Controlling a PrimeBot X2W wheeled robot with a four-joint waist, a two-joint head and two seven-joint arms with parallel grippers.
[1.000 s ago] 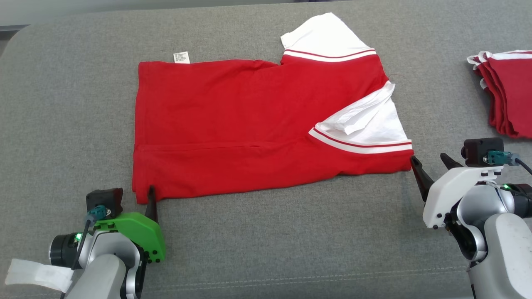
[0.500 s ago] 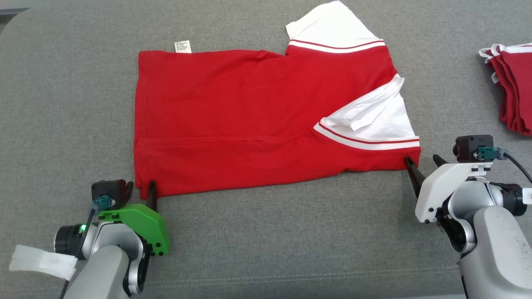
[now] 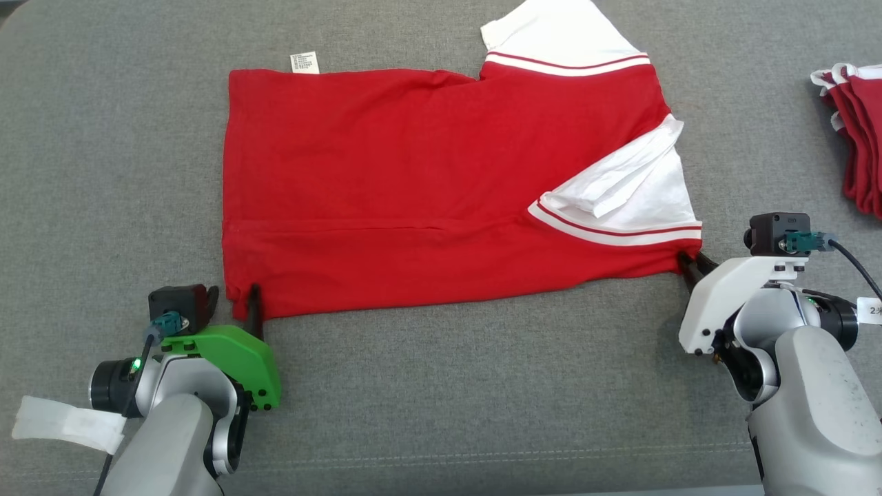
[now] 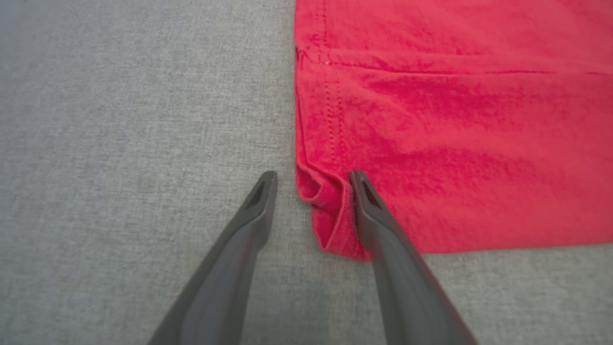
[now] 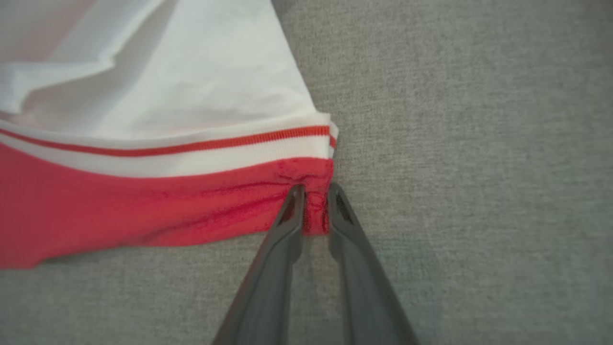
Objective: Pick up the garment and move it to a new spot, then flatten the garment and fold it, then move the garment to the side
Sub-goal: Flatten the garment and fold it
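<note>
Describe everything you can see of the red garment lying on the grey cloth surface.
The garment is a red cotton-looking shirt with white sleeves edged in red-and-white bands, and a white label at its far edge. It lies flat on the grey surface, one sleeve folded over the body, a crease along the near side. The right pincer pinches its near right corner; the left pincer straddles the near left corner, jaws open.

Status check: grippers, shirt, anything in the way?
Left gripper open, straddling a hem corner of the garment. Right gripper shut on its near right corner. It lies flat on the grey cushion. Folded stack far right, not in the way.
</note>
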